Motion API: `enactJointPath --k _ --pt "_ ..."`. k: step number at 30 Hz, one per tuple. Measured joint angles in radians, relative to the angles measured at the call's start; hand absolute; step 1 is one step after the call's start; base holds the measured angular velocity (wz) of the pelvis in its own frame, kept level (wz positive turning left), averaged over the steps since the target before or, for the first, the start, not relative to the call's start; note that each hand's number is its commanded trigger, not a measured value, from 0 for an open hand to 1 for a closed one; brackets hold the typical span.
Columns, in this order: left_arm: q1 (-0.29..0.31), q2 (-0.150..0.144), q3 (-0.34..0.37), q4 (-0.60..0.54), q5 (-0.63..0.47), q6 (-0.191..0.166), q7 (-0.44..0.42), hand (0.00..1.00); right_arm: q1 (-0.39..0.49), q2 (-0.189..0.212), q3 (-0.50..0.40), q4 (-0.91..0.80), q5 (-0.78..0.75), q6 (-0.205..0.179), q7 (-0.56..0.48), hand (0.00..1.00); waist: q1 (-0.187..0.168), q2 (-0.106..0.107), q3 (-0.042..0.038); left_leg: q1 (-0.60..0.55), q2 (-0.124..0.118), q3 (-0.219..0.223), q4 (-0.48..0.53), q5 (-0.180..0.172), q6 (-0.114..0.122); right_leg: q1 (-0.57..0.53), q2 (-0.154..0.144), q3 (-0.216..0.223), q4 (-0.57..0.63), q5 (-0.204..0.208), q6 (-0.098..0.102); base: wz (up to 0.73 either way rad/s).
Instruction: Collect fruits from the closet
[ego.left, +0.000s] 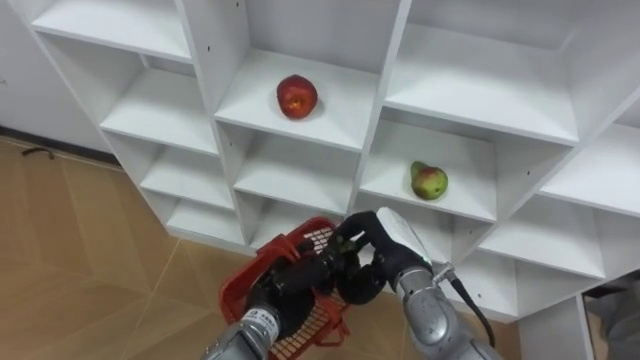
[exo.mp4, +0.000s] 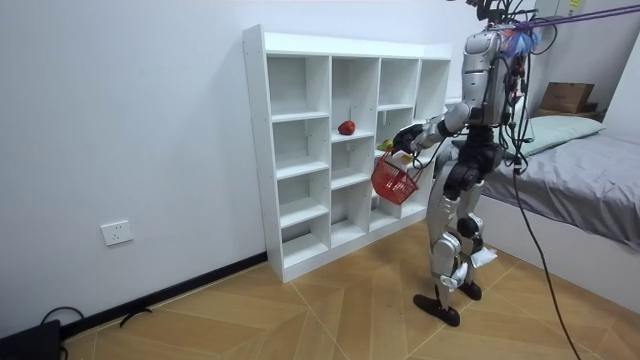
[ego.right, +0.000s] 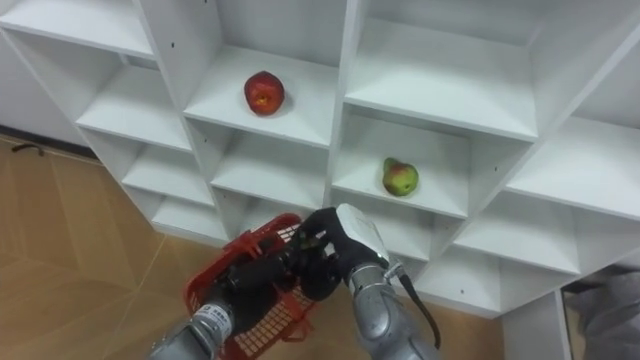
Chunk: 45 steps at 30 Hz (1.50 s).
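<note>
The right hand (ego.left: 388, 248) is positioned over the red basket (ego.left: 262, 292); its grasp cannot be told. The basket is gripped at its handle by the left hand (ego.left: 297, 278). The pear (ego.left: 429, 181) and apple (ego.left: 297, 96) are located in separate closet (ego.left: 470, 95) compartments, so a shelf edge could be struck by the nearby basket during a reach.

The robot stands on the wooden floor (exo.mp4: 300, 320) close before a white shelf unit (exo.mp4: 256, 150) set against the wall, arms stretched toward it. A red basket (exo.mp4: 395, 181) hangs from its left hand (exo.mp4: 408, 137), just in front of the shelves. A red apple (exo.mp4: 346, 127) lies in a middle compartment, a socket (exo.mp4: 117, 233) sits on the wall at the room view's left, and a grey bed (exo.mp4: 580, 190) stands at its right.
</note>
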Motion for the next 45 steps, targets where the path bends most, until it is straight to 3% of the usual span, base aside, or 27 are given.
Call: enactJointPath --k 1,2,3,5,7,8,9,10,21,45 --pt "0.000 0.000 0.000 0.000 0.000 0.000 0.000 1.00 0.000 0.000 0.000 0.000 0.000 0.000 -0.001 1.00 0.000 0.000 0.0000 0.000 0.000 0.000 0.000 0.000 0.000 0.000 0.000 0.000 0.000 0.000 0.000 0.00" --pt "0.000 -0.001 0.001 0.000 0.000 0.000 0.000 1.00 0.000 0.001 0.000 0.000 0.000 0.000 -0.003 0.93 0.000 0.000 0.0000 0.000 0.000 0.000 0.000 0.000 0.000 0.000 0.000 0.000 0.000 0.000 0.000 0.00" --pt "0.000 -0.002 0.003 0.000 0.000 0.000 0.000 1.00 0.000 0.001 0.000 0.001 -0.001 0.000 -0.004 0.74 0.000 0.000 -0.0001 0.000 0.000 0.000 0.001 0.000 0.000 0.000 0.000 0.000 0.000 0.000 0.000 0.00" --pt "0.000 -0.004 0.003 0.000 0.000 0.000 0.000 1.00 -0.001 0.003 0.000 0.006 -0.001 0.000 -0.006 0.70 0.001 0.000 -0.0002 0.000 0.000 0.000 0.002 0.000 0.000 0.000 0.000 0.000 0.000 0.000 0.000 0.00" --pt "0.000 -0.007 0.002 0.000 0.000 0.001 0.000 1.00 -0.003 0.004 0.000 0.017 -0.001 0.000 -0.006 0.54 0.001 0.000 -0.0002 0.000 0.000 0.000 0.004 0.000 0.000 0.000 0.000 0.001 0.000 0.000 0.000 0.00" --pt "0.000 -0.010 0.002 0.000 0.000 0.001 0.000 1.00 -0.005 0.007 0.000 0.025 -0.001 0.000 -0.006 0.39 0.001 0.000 -0.0003 0.000 -0.001 0.000 0.005 0.000 0.000 0.000 -0.001 0.001 0.000 0.000 0.000 0.00" --pt "0.000 -0.011 0.001 0.000 0.000 0.001 0.000 1.00 -0.005 0.007 -0.001 0.026 -0.001 0.000 -0.008 0.02 0.002 0.000 -0.0004 0.000 -0.001 0.000 0.006 0.000 0.000 0.000 -0.001 0.001 0.000 0.000 0.000 0.00" --pt "0.000 -0.011 0.000 0.000 0.000 0.001 0.000 1.00 -0.006 0.007 -0.002 0.027 -0.001 0.000 -0.008 0.00 0.002 0.000 -0.0004 0.000 -0.001 0.000 0.006 0.000 0.000 0.000 -0.001 0.001 0.000 0.000 0.000 0.00" --pt "0.000 -0.012 -0.010 0.032 0.000 0.003 -0.005 1.00 -0.023 0.031 0.000 0.100 -0.001 -0.002 -0.015 0.00 0.009 0.000 -0.0009 -0.001 -0.001 -0.003 0.012 0.000 0.000 0.003 -0.001 0.000 0.001 0.000 0.000 0.00" --pt "-0.001 -0.012 -0.011 0.049 0.000 0.003 -0.006 1.00 -0.038 0.032 0.000 0.105 -0.001 -0.003 -0.037 0.00 0.021 -0.004 -0.0031 -0.004 -0.005 -0.024 0.019 0.001 0.001 0.009 -0.003 -0.020 0.001 0.000 0.000 0.02"
